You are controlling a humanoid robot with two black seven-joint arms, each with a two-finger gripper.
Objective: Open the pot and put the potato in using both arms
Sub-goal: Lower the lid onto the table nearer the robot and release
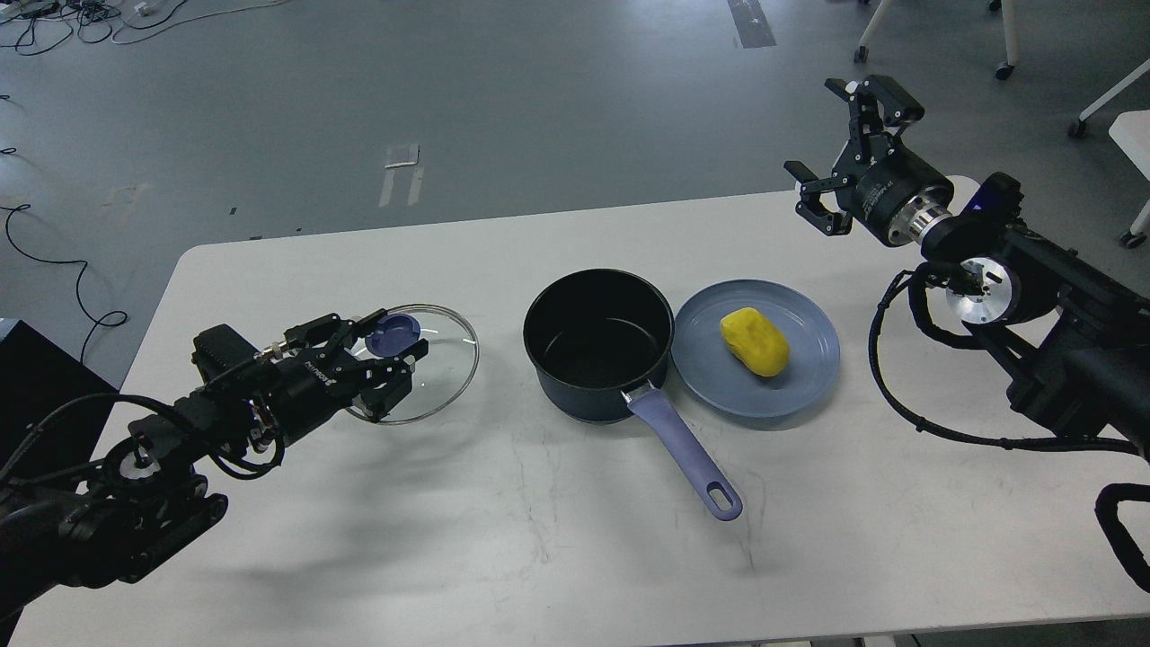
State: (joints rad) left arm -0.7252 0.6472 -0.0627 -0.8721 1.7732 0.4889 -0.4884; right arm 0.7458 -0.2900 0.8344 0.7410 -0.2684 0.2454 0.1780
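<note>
The dark navy pot (599, 346) stands open in the middle of the white table, its lavender handle (685, 454) pointing toward me and right. The yellow potato (755, 341) lies on a flat blue plate (809, 377) just right of the pot. My left gripper (384, 355) is shut on the blue knob of the glass lid (440, 359) and holds it low over the table, left of the pot. My right gripper (849, 153) is open and empty, raised above the table's far right edge, well beyond the plate.
The white table (539, 539) reaches to the front and left of the pot. Office chair legs (1006, 54) and a white seat (1132, 135) stand on the grey floor at the far right. Cables lie on the floor at the far left.
</note>
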